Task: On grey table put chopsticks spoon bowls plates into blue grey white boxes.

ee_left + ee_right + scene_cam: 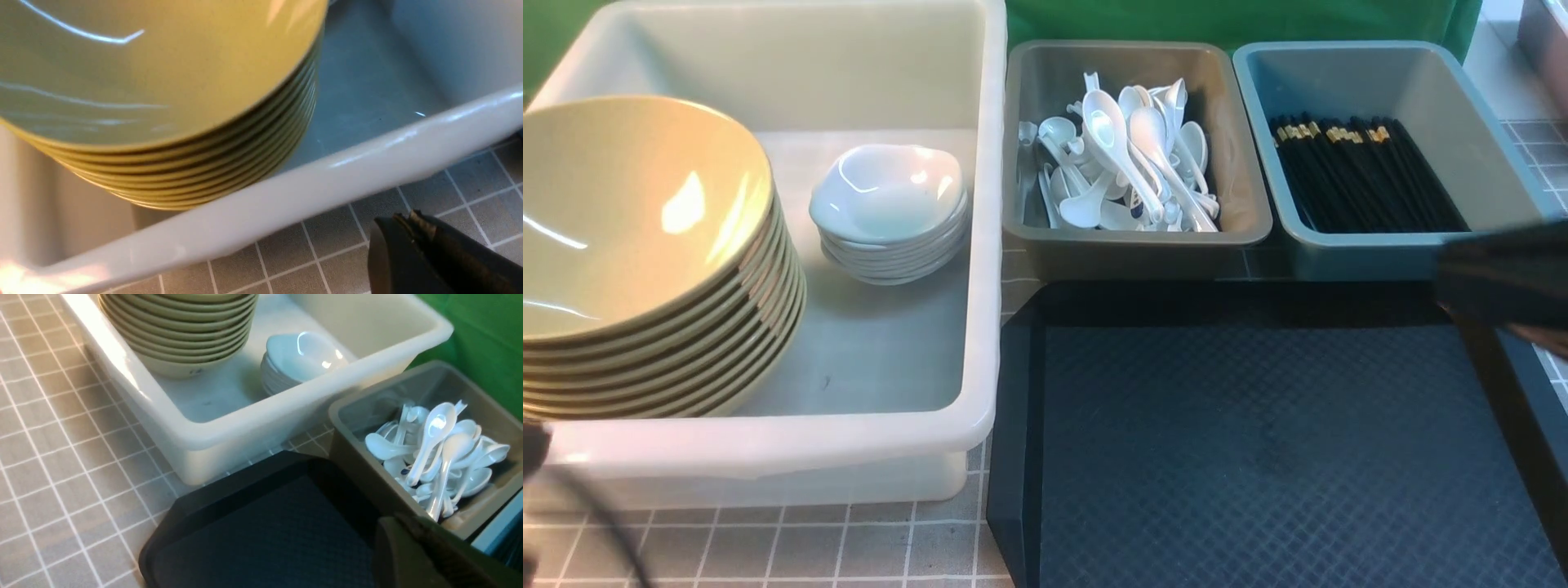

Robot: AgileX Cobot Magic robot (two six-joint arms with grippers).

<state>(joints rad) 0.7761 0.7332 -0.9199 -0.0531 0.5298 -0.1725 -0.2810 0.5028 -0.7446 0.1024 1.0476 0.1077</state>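
1. Green cloth is hanging behind a grey desk [768, 555] gridded with thin white lines, and three tubs are standing along it with a black textured tray [1258, 457] in front of the two smaller ones.
2. Stacked mustard-yellow bowls [645, 245] and stacked small white plates [890, 212] are sitting in the large white box [768, 449], just beyond the left fingers [402, 228], which are hovering over the desk outside its near wall.
3. White ceramic spoons [1127, 155] are lying heaped in the grey box [1135, 245], just ahead of the right fingers [402, 528]; black chopsticks [1364, 171] with gold bands are filling the blue box [1339, 257] beside it.
4. Both pairs of fingers are pressed together and are pinching nothing.
5. Nothing is lying loose on the tray or on the visible desk, so the sorting is looking finished, with the arms apparently clearing off.
6. If any move is remaining, it is calling only for drawing both arms clear of the tub rims without nudging the bowl stack.
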